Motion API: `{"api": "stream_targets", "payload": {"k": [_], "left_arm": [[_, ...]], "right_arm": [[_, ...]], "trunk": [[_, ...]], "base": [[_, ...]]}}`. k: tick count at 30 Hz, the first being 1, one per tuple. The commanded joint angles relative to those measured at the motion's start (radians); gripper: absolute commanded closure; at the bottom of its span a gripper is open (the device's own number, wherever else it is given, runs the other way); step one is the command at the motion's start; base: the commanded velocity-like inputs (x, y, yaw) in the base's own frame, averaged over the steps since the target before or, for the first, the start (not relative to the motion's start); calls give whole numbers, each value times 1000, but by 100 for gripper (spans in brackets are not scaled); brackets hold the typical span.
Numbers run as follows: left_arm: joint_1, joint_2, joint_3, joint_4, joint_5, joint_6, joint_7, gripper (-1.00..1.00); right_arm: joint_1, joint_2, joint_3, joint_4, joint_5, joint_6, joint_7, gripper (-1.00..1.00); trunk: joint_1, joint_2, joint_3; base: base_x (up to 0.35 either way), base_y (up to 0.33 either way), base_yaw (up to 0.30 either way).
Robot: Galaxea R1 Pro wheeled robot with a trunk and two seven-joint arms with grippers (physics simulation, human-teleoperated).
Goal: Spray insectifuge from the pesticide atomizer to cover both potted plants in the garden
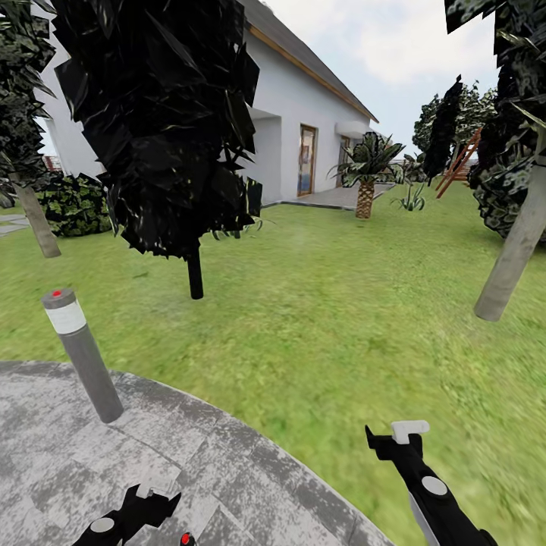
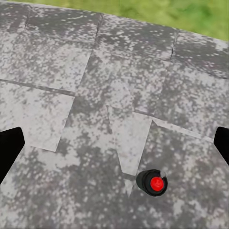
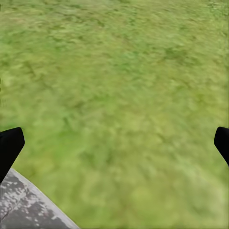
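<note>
Your head camera looks across the lawn point(image 1: 341, 303) from the edge of the round paved patio point(image 1: 68, 470), toward a white house point(image 1: 303, 114) and a dark shrub point(image 1: 159, 121). A grey bollard lamp point(image 1: 82, 355) stands on the paving. Your left end effector point(image 1: 144, 506) hangs over the patio, your right end effector point(image 1: 398, 440) over grass; both are spread wide and hold nothing. The atomizer is on the patio below your left gripper, but the potted plants are not visible here, so judge the task barely begun: grasping the atomizer, finding the plants and spraying all remain.

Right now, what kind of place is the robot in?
Most likely a house garden: green lawn, the edge of a round grey mottled paved patio with a grey bollard lamp post, and a white house behind.
</note>
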Motion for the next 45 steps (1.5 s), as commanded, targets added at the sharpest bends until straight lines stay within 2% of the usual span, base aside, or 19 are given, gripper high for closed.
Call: {"api": "stream_targets", "payload": {"k": [1, 6, 14, 16, 18, 21, 24, 32, 45], "left_arm": [[-1, -1, 9, 0, -10, -9, -6, -100], [0, -1, 8, 1, -12, -26, -6, -100], [1, 1, -3, 1, -20, -33, -7, -100], [1, 2, -21, 1, -45, -49, -7, -100], [1, 7, -40, 2, -96, -79, -7, -100], [1, 19, -48, 2, -152, -100, -8, -100], [1, 29, -52, 2, -180, -109, -20, -100], [1, 51, -52, 1, -189, -109, -117, -100], [1, 53, -53, 2, -192, -107, -128, -100]], "right_arm": [[0, 1, 3, 0, 0, -2, 0, -100], [0, 1, 3, -47, 1, -1, 0, -100], [0, 1, 3, -51, 2, -1, 0, -100], [0, 1, 3, -51, 2, -1, 0, -100], [0, 2, 3, -50, 2, -1, 0, -100], [0, 2, 3, -47, 2, -1, 0, -100], [0, 2, 3, -46, 2, -1, 0, -100], [0, 2, 4, -45, 2, -1, 0, -100], [0, 2, 5, -45, 5, -1, -2, -100]], "trunk": [[0, 0, -1], [0, 0, -1], [30, -56, -26], [38, -70, -32], [46, -84, -39], [57, -105, -48], [69, -126, -57], [99, -182, -82], [149, -273, -123]], "base": [[0, 0, 0], [0, 0, 0], [0, 0, 0], [0, 0, 0], [0, 0, 0], [0, 0, 0], [0, 0, 0], [0, 0, 0], [0, 0, 0]]}}
